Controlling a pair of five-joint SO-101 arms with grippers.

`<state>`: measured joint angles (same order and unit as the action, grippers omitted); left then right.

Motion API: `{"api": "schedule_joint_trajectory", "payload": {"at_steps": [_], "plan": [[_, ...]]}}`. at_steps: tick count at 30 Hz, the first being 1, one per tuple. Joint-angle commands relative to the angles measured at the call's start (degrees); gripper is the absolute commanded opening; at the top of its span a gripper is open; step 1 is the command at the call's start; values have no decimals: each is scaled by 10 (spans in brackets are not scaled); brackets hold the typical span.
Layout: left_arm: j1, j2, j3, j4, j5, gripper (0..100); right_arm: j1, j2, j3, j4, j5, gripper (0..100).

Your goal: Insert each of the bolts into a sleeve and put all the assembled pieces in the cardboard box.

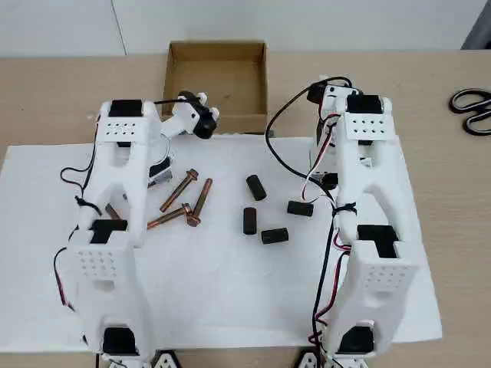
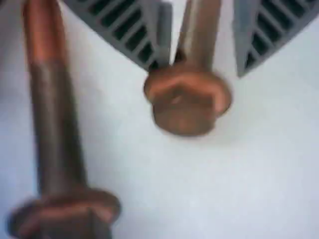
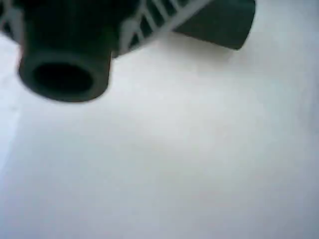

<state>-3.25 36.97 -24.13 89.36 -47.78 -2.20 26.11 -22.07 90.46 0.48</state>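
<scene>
In the left wrist view my left gripper [image 2: 199, 69] is open, and the shank of a copper bolt [image 2: 188, 102] lies between its fingers [image 2: 149, 35], head toward the camera. A second bolt [image 2: 57, 149] lies beside it. The high view has three bolts [image 1: 181, 190] loose on the white sheet by the left arm. My right gripper [image 3: 65, 45] is shut on a black sleeve [image 3: 64, 77] whose open end faces the camera, and another sleeve [image 3: 224, 25] lies just beyond. Several sleeves [image 1: 255, 186] lie mid-sheet. The cardboard box [image 1: 222, 80] stands at the back.
White paper [image 1: 230, 291] covers the table under both arms. Scissors [image 1: 472, 109] lie at the far right edge. Black cables hang from the right arm [image 1: 360, 176] toward the sheet's middle.
</scene>
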Motion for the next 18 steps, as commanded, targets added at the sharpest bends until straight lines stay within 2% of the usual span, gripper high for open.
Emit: {"api": "schedule_joint_trajectory", "payload": {"at_steps": [1, 10, 14, 18], "plan": [[5, 20, -30, 0, -11, 84, 4, -6, -25, 2, 4, 4], [3, 80, -62, 13, -11, 77, 4, -6, -25, 3, 4, 4], [2, 90, -64, 13, -10, 2, 3, -11, -26, 8, 4, 5], [1, 64, -65, 40, -6, 5, -15, -13, -28, 47, -1, 4]]}}
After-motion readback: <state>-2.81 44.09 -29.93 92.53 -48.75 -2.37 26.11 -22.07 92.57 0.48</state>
